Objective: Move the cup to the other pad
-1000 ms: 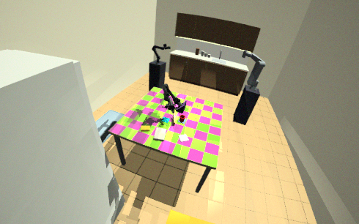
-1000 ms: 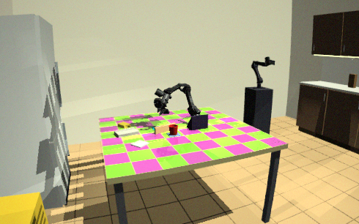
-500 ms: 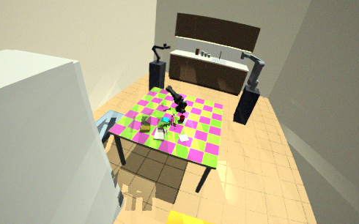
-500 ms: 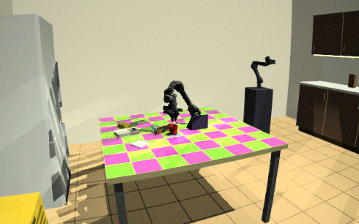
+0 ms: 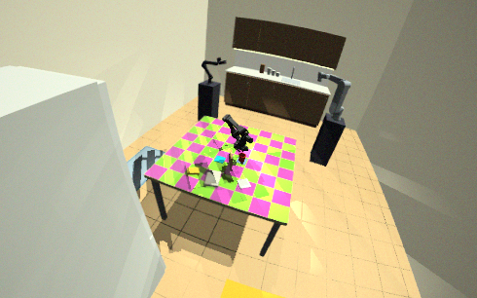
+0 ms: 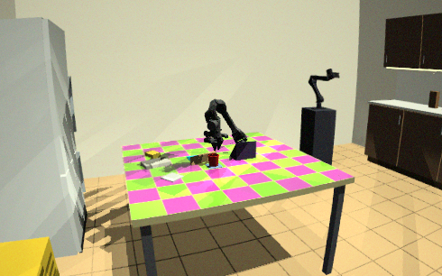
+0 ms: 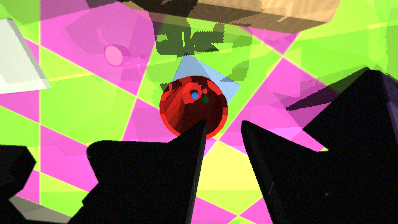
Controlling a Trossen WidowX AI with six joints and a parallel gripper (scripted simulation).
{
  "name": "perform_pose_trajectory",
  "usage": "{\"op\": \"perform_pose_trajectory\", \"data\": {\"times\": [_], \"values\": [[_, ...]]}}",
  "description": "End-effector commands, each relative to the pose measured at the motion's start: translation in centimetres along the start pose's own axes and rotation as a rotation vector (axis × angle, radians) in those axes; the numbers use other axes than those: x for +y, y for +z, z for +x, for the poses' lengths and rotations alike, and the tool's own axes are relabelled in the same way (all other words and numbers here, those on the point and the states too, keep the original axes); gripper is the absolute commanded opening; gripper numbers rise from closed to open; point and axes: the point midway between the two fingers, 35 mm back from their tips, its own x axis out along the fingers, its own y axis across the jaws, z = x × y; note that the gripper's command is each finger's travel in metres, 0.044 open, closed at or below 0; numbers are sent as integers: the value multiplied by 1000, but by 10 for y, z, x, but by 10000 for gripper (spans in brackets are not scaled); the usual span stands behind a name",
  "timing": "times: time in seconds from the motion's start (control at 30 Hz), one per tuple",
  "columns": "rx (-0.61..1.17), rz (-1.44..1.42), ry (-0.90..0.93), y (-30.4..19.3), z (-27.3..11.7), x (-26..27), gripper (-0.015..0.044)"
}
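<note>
The red cup (image 5: 241, 157) (image 6: 213, 160) (image 7: 194, 115) stands upright on a light blue pad (image 7: 187, 65). A blue marble (image 7: 195, 95) and a dark green marble (image 7: 205, 100) show inside the cup. My gripper (image 6: 217, 149) (image 7: 223, 124) is partly open and empty, above the cup. In the wrist view its left fingertip overlaps the cup's near rim and its right fingertip is off to the cup's right. A flat white square (image 5: 243, 183) (image 6: 171, 177) (image 7: 17, 60) lies apart from the cup; I cannot tell whether it is the other pad.
A wooden block (image 6: 198, 159) (image 7: 280, 12) lies near the cup. A cyan piece (image 5: 220, 159), a yellow block (image 5: 194, 170) (image 6: 152, 154) and a pale object (image 5: 212, 177) (image 6: 155, 163) lie farther off. The arm's dark base block (image 6: 244, 150) stands to the right in the exterior view.
</note>
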Motion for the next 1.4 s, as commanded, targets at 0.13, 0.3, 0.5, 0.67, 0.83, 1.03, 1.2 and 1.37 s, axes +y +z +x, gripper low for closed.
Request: {"op": "perform_pose_trajectory", "data": {"times": [0.13, 0.3, 0.5, 0.67, 0.83, 1.03, 1.2, 1.37], "values": [[-5, -1, -7, 1, 15, 0, 148], [-5, -1, -7, 1, 23, 0, 148], [-6, -1, -7, 1, 33, 0, 148], [-6, 0, -7, 1, 41, 0, 148], [-7, 0, -7, 2, 49, -1, 148], [-8, 0, -8, 2, 59, -2, 148], [-8, 0, -8, 2, 61, -2, 148], [-4, 3, -5, 1, 59, -2, 95]]}}
